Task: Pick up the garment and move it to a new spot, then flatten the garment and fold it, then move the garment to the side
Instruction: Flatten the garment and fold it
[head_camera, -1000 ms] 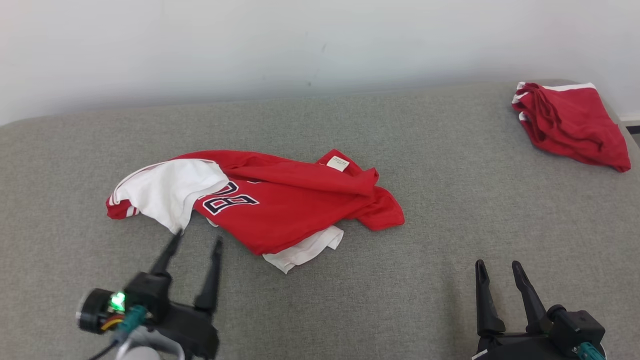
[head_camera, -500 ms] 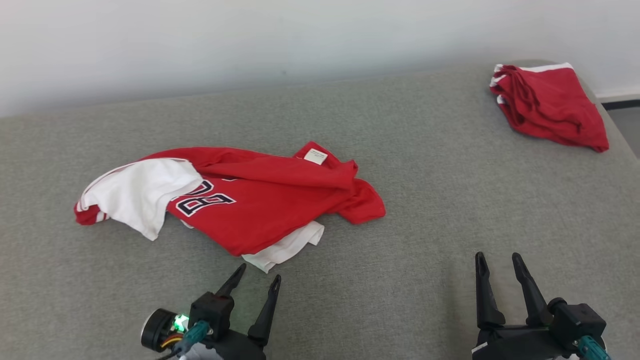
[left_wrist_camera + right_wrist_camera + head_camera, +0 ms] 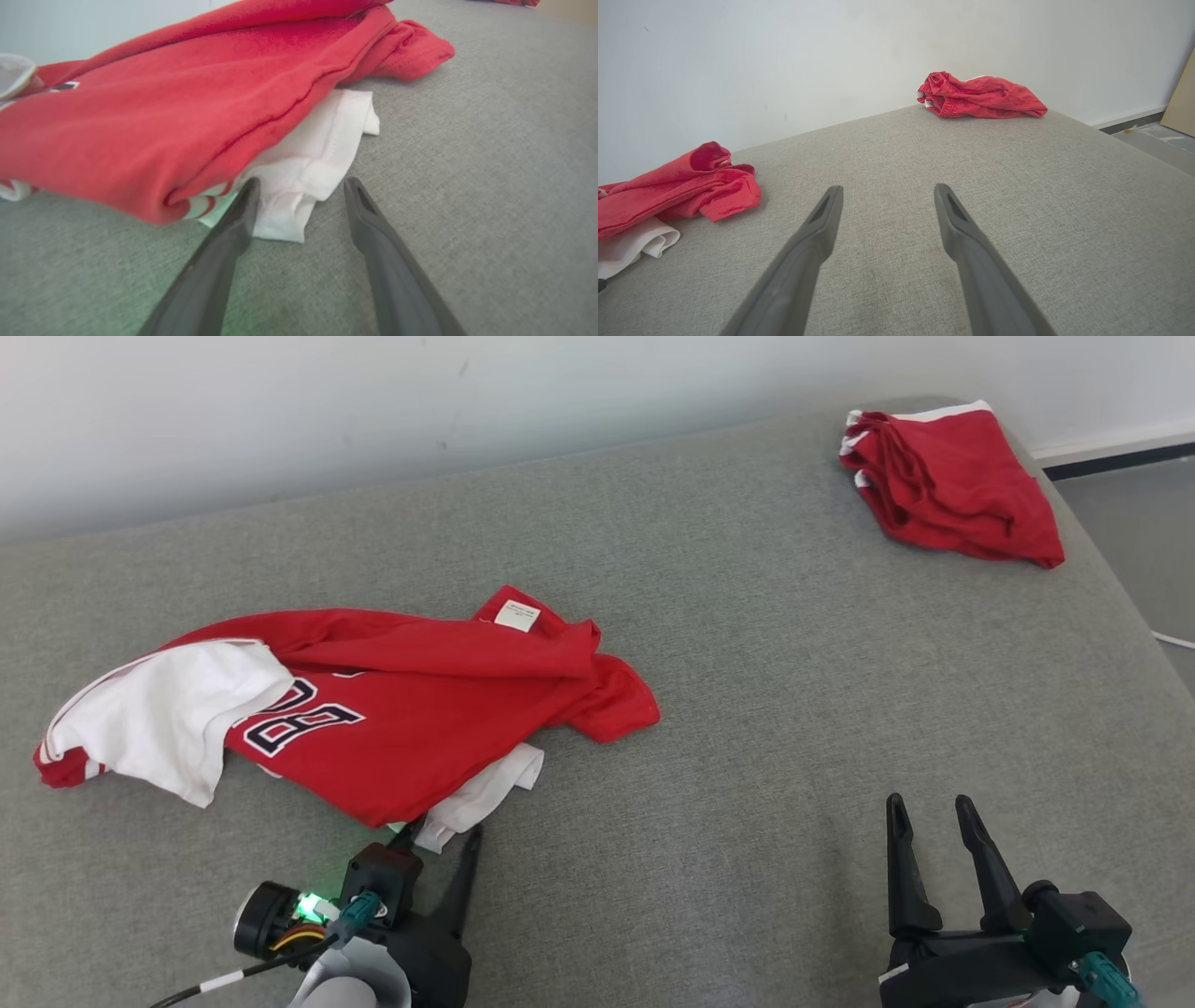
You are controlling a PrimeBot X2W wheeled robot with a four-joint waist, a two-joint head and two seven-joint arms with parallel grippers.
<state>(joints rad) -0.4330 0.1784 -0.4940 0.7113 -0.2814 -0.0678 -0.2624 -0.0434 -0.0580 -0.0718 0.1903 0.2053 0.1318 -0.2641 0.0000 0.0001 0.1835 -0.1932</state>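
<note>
Left wrist view: my left pincer (image 3: pixel 302 183), fingers spread, flanks the white hem (image 3: pixel 317 154) poking out from under the crumpled red jersey (image 3: pixel 187 116), which lies in a heap on the left half of the grey bed (image 3: pixel 467 186). Nothing is gripped. By my reading the pick-up has yet to happen, and moving, flattening, folding and setting aside all remain. My right pincer (image 3: pixel 929 803) hangs spread and empty, well apart.

jersey (image 3: pixel 392 709): red, crumpled, mid-left on grey surface (image 3: pixel 766 709) | my left gripper (image 3: pixel 443 833): fingers spread, tips at jersey's white near hem | my right gripper (image 3: pixel 929 807): fingers spread, over bare surface, well apart from jersey | red bundle (image 3: pixel 948 485): far right corner, by wall
</note>
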